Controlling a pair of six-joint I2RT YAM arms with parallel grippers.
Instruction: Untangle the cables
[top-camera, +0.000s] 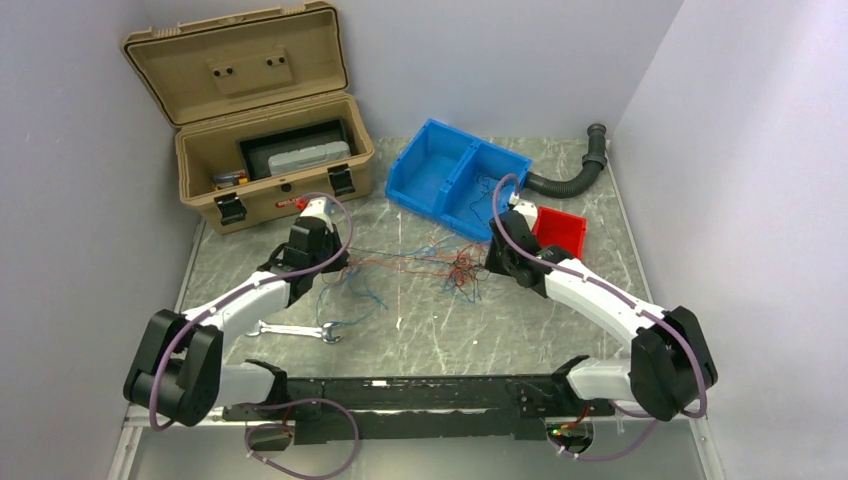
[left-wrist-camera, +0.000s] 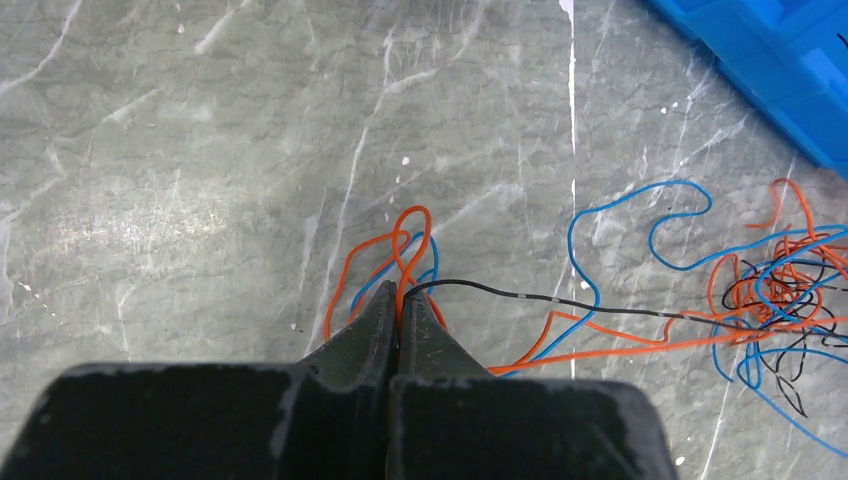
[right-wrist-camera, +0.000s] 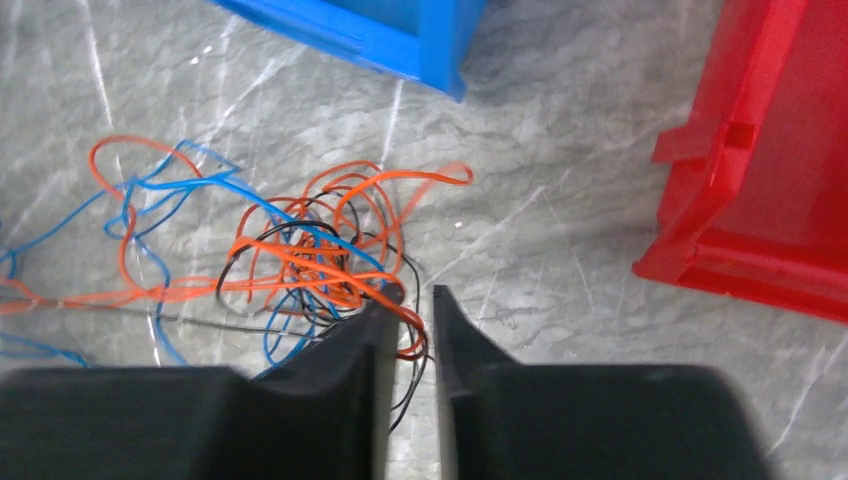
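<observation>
The cables (top-camera: 460, 265) are thin orange, blue and black wires, knotted at the table's middle with strands stretched left. My left gripper (top-camera: 333, 266) is shut on an orange loop (left-wrist-camera: 410, 225) at the strands' left end; in the left wrist view (left-wrist-camera: 400, 300) a black wire and orange and blue strands run right to the knot (left-wrist-camera: 780, 290). My right gripper (top-camera: 490, 268) sits at the knot's right side. In the right wrist view (right-wrist-camera: 415, 295) its jaws stand slightly apart, with orange and black strands of the knot (right-wrist-camera: 310, 250) lying in the gap.
An open tan toolbox (top-camera: 260, 150) stands at the back left. A blue two-part bin (top-camera: 450, 170) holds a few wires, with a red bin (top-camera: 560, 230) to its right. A black corrugated hose (top-camera: 575, 175) is at the back right. A wrench (top-camera: 295, 330) lies near the left arm.
</observation>
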